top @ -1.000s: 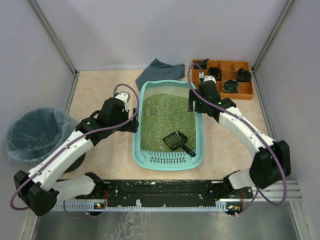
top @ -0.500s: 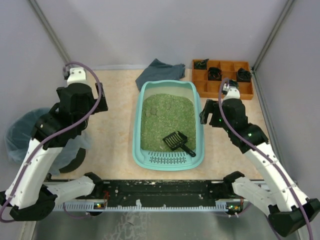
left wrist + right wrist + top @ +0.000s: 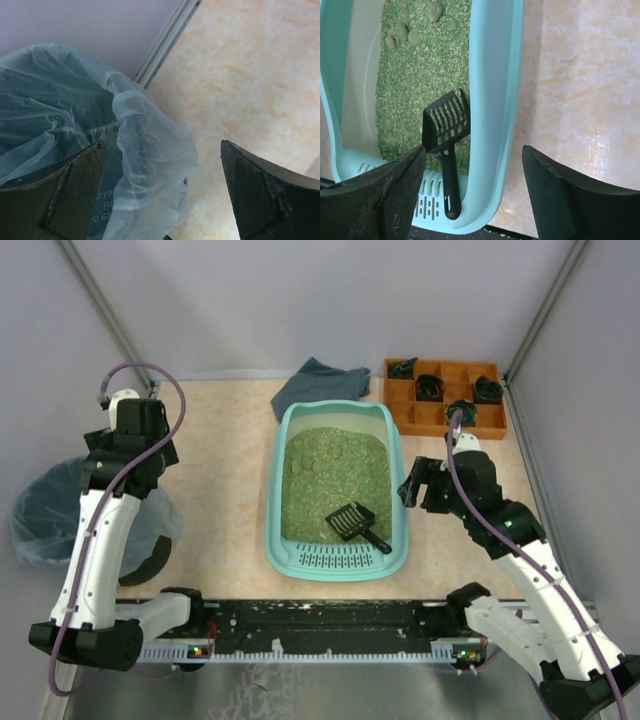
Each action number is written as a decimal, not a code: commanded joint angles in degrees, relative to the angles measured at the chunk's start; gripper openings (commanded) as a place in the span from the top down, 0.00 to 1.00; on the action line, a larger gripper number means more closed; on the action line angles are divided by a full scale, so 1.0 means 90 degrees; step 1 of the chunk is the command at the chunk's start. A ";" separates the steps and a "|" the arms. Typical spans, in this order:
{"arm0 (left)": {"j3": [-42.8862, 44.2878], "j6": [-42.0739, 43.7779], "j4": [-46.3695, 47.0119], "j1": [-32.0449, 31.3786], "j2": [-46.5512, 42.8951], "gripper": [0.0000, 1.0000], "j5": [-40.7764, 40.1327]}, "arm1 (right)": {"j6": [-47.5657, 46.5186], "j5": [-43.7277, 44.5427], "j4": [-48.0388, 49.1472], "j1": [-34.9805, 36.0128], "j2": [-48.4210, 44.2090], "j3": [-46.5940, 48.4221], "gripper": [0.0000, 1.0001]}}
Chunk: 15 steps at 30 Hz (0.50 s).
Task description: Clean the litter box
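The turquoise litter box [image 3: 272, 510] sits mid-table, filled with green litter, with pale clumps [image 3: 305, 462] toward its far end. A black slotted scoop [image 3: 357, 524] lies in it near the grille, its handle against the right wall. My right gripper [image 3: 473, 147] hangs open and empty above the box's right rim [image 3: 495, 100], with the scoop [image 3: 446, 130] just inside. My left gripper [image 3: 162, 142] is open and empty, high above the rim of the bag-lined bin [image 3: 60, 100], far from the box.
The round bin [image 3: 60, 505] stands on the table's left edge. An orange compartment tray [image 3: 445, 395] with black items sits at the back right. A grey cloth [image 3: 320, 383] lies behind the box. Cage posts and walls close in both sides.
The left arm swung away from the box's left side and up over the bin. The right arm pulled back from the box's far right corner toward its near right side.
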 commanded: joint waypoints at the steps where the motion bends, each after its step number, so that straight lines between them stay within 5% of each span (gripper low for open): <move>1: -0.0394 -0.0029 0.0631 0.0708 0.0020 0.00 0.0453 | 0.0075 -0.0263 -0.0077 0.0028 -0.0095 0.0337 0.23; 15: -0.1240 0.0050 0.1465 0.1367 0.0477 0.32 0.1210 | 0.0096 -0.0580 -0.0072 0.0028 -0.0165 0.0239 0.24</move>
